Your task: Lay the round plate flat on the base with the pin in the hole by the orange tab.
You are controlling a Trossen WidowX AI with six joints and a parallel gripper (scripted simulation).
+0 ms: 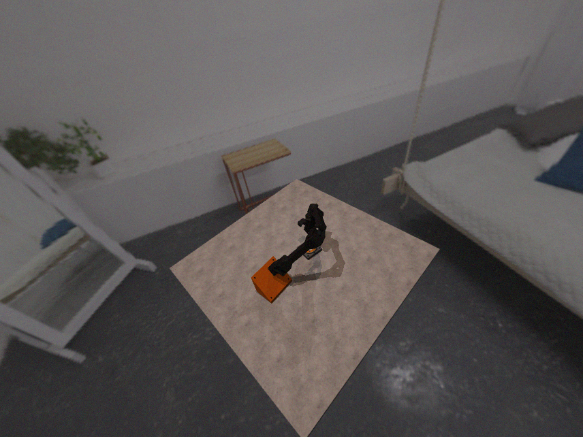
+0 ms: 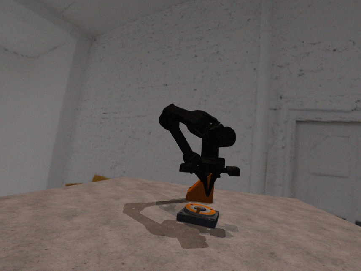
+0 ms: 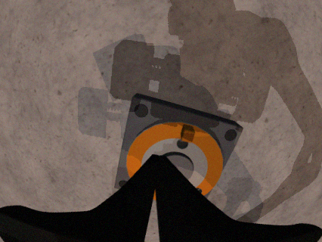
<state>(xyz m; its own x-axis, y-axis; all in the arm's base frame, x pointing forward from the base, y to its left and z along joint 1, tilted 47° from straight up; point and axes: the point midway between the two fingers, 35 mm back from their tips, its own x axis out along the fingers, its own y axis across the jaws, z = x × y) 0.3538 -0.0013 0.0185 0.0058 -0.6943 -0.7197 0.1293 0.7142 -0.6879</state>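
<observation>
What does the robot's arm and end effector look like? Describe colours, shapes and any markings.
The arm is matt black throughout, built of slim links with bulky rounded joints, rising from an orange wedge-shaped mount. The end effector has two black, tapering pointed fingers. No cables or markings are visible.

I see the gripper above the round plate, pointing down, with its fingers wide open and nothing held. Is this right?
Not quite: the gripper hangs above the round plate, pointing down and holding nothing, but its fingers are shut, not wide open. The wrist view shows them meeting at the tips.
</observation>
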